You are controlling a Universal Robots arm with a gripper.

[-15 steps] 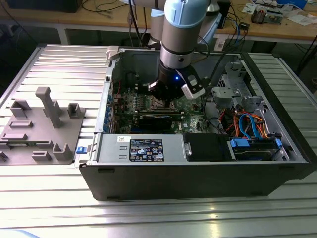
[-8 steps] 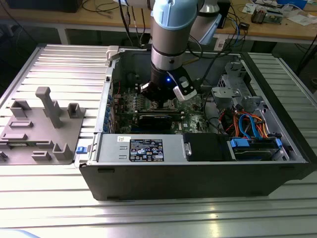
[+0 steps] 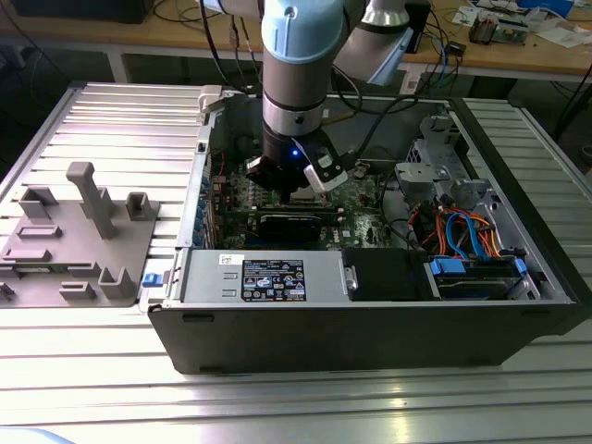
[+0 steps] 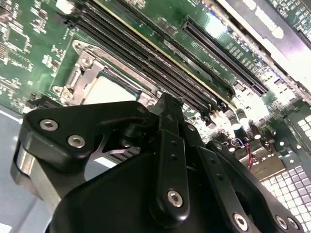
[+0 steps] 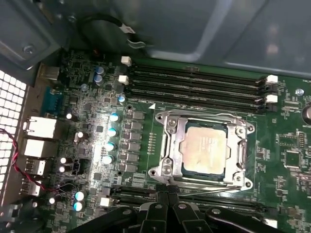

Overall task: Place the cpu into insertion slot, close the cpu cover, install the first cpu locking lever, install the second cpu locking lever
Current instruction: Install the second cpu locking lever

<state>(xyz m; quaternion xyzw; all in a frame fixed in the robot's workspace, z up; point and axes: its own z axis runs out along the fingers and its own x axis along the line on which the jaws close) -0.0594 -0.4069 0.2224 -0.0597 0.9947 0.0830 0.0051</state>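
Note:
In the first wrist view the cpu (image 5: 204,149) lies flat in the insertion slot (image 5: 163,124) on the green board, its dull silver top showing. The cpu cover (image 5: 241,145) lies down around it as a silver frame. Thin metal lever rods run along two opposite edges of the socket. My gripper (image 5: 165,191) has its black fingers drawn together, shut, right at one edge of the socket frame. The second wrist view has the gripper (image 4: 167,109) just in front of the cpu (image 4: 109,92). In the exterior view the gripper (image 3: 294,185) reaches down into the open computer case.
Long black memory slots (image 5: 194,82) run beside the socket, and capacitors (image 5: 112,131) stand on another side. The case holds a power supply (image 3: 268,276) and a drive cage with cables (image 3: 462,231). A grey fixture (image 3: 83,240) sits at the exterior view's left.

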